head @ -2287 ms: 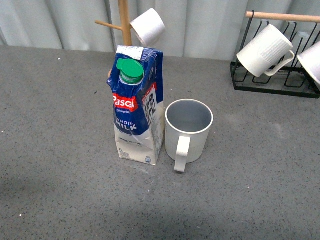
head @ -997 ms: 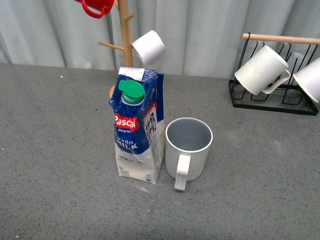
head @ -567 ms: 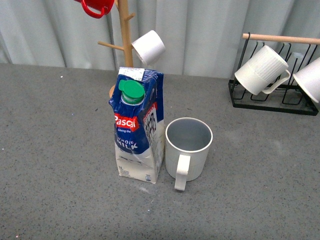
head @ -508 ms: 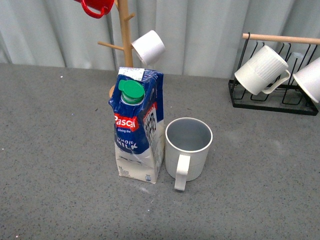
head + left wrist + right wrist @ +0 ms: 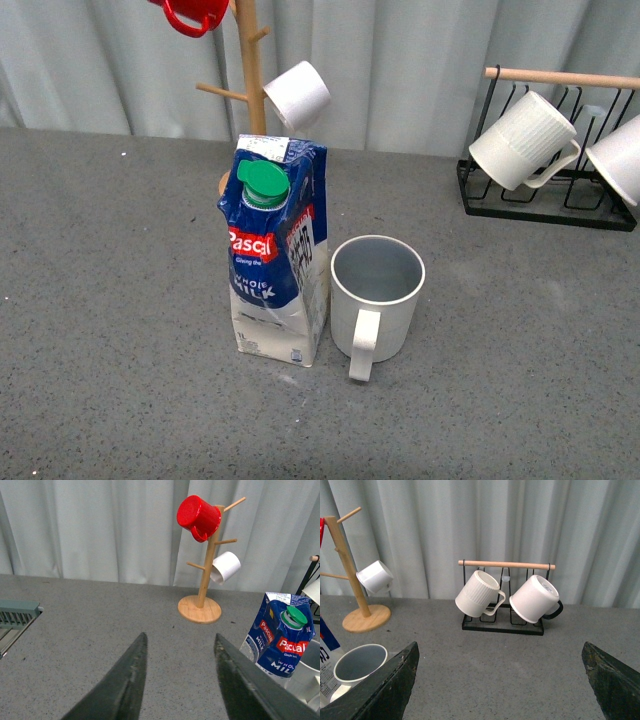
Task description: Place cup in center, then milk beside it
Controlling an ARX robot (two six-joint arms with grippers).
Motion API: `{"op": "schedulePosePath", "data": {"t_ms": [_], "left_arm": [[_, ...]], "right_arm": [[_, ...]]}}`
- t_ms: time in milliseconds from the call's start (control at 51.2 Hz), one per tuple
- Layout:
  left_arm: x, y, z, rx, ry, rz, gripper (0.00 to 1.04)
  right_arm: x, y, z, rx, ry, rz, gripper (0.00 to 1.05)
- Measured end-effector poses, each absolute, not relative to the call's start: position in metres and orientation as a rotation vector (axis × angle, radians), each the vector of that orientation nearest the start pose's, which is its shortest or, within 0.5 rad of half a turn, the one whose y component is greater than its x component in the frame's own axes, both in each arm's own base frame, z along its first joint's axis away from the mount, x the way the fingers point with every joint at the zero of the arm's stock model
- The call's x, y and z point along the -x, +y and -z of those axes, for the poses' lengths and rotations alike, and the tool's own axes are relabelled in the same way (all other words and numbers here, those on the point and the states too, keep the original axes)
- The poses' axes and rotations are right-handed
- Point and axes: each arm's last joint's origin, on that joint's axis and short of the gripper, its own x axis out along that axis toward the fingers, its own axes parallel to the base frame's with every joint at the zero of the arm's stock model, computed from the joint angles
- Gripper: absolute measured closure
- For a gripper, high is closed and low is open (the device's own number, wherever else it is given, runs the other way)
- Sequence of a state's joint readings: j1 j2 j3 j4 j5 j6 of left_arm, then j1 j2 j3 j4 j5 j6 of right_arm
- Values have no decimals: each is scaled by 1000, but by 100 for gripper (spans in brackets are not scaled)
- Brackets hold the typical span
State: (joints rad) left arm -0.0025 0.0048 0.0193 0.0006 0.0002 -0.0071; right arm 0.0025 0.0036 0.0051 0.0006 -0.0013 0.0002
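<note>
Left gripper (image 5: 177, 677) is spread wide, both dark fingers (image 5: 125, 685) apart with nothing but bare grey table (image 5: 90, 630) showing between them, holding nothing, touching nothing. It hangs above the tabletop, pointing out toward the curtain. Ahead of it and off to one side stands the milk carton (image 5: 280, 632), upright, green cap (image 5: 296, 616) facing the camera, well clear of the fingers; the rim of the cup (image 5: 309, 677) peeks out just past the carton, right against it. Further ahead of the fingertips is the wooden mug tree (image 5: 202, 587), a red mug (image 5: 198, 517) on top and a small white cup (image 5: 224, 567) on a lower peg. Over on the right gripper (image 5: 500, 680), the two dark fingers (image 5: 385, 685) sit at the far edges of its view, very wide apart, empty, also raised over the table and aimed at the curtain. The cup (image 5: 359, 666) sits low beside one finger, near it but not touched, grey-blue inside showing. Straight ahead of that hand, well off, a black wire rack (image 5: 502, 607) carries a ribbed white mug (image 5: 479, 595) and another white mug (image 5: 536, 600). From the front, neither arm shows: the milk carton (image 5: 275, 255) and cup (image 5: 377, 295) stand side by side, just about touching, cup handle toward the robot.
</note>
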Motion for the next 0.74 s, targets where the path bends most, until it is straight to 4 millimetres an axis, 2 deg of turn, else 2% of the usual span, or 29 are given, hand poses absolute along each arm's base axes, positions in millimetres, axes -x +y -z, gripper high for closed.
{"op": "schedulePosePath", "data": {"t_ms": [313,743], "left_arm": [[-97,0,-170,6,-15,3,5],[-97,0,-170,5,-15,3,7]], "right_arm": [[-98,0,-165,0,-2,-4,9],[-98,0,-165,0,-2,-4,9]]}}
